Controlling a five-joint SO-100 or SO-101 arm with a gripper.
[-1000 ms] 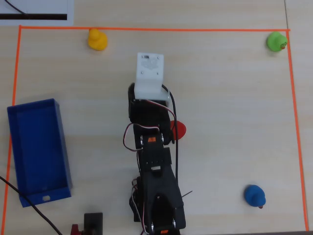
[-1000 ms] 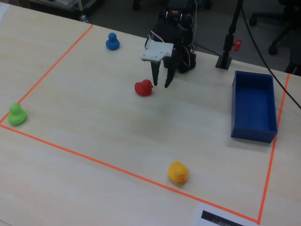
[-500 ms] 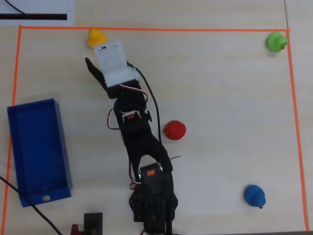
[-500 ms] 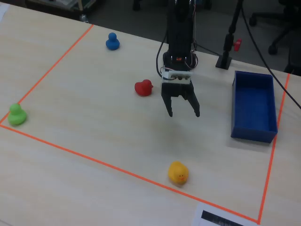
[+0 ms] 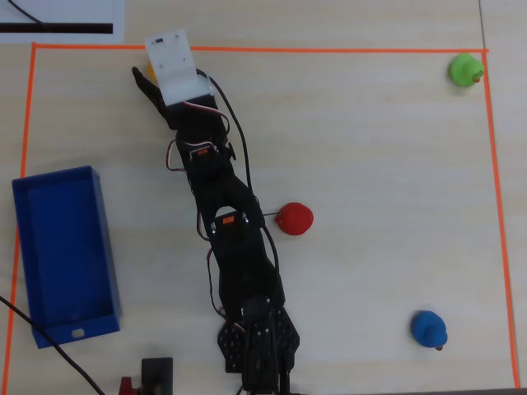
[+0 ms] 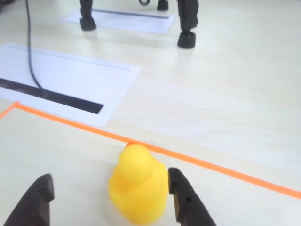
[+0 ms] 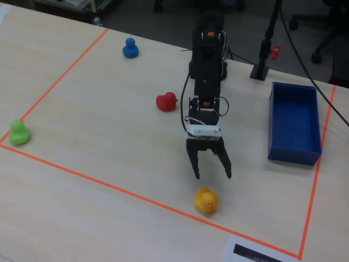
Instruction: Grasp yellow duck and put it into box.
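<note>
Pale wood-grain table (image 5: 370, 164) fills the overhead view, marked off by a thin orange tape line (image 5: 329, 50) forming a large rectangle. The black jointed arm (image 5: 235, 247) runs from the bottom centre up to the upper left, ending in a white plastic block; only a sliver of the yellow duck (image 5: 149, 69) peeks out at that block's left edge, just inside the tape. The box (image 5: 62, 316), a long dark-blue tray with low straight walls, lies at the left edge, well apart from the duck. A glossy red duck (image 5: 294, 219) sits beside the arm at centre, a green duck (image 5: 466, 69) in the upper right corner, a blue duck (image 5: 429, 328) at lower right.

Wrist view: the yellow duck (image 6: 138, 186) stands at bottom centre, smooth and rounded, a small head bump on a plump body. The gripper (image 6: 109, 200) is spread wide (matte black fingers on both sides); the right finger is still clear of the duck's flank, the left finger stands clear. A white sheet with a black bar (image 6: 70, 82) lies in the upper left beyond the tape.

Fixed view: the gripper (image 7: 213, 176) points nearly level with its jaws apart, reaching toward the yellow duck (image 7: 206, 200) at lower centre, near the tape. The box (image 7: 294, 123) is at the right
</note>
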